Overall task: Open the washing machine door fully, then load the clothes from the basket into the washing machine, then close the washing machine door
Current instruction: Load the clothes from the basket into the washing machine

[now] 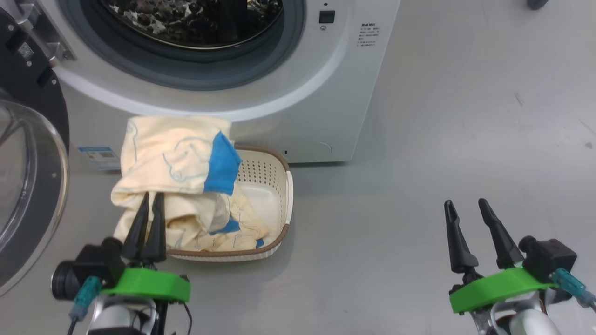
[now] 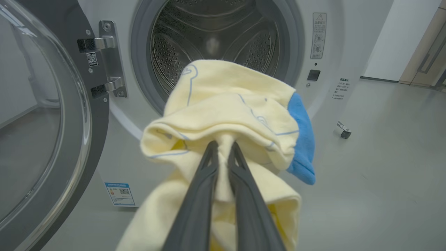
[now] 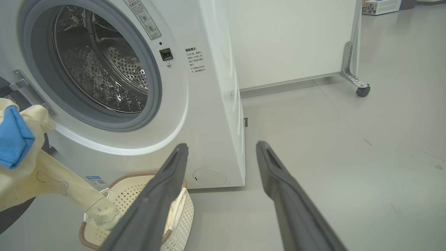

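While the clothes (image 1: 167, 149) hang half out of the basket (image 1: 263, 174), just before the washing machine (image 1: 335, 93) and under its open drum, the left pincer (image 1: 153, 195) pinches them; the right pincer (image 1: 464, 202) hovers farther from the machine, spread and empty.

There was one washing machine (image 1: 298, 93), with one round door (image 1: 28, 186) on two metal hinges (image 2: 104, 43) and one blue-white label (image 1: 98, 157). There was one basket (image 1: 260, 172). The clothes (image 1: 172, 153) could not be counted apart, being cream cloth held up and more in the basket, with three blue patches (image 1: 223, 163) showing. There were two grippers, the left gripper (image 1: 152, 195) and the right gripper (image 1: 464, 203), each with two dark fingers.
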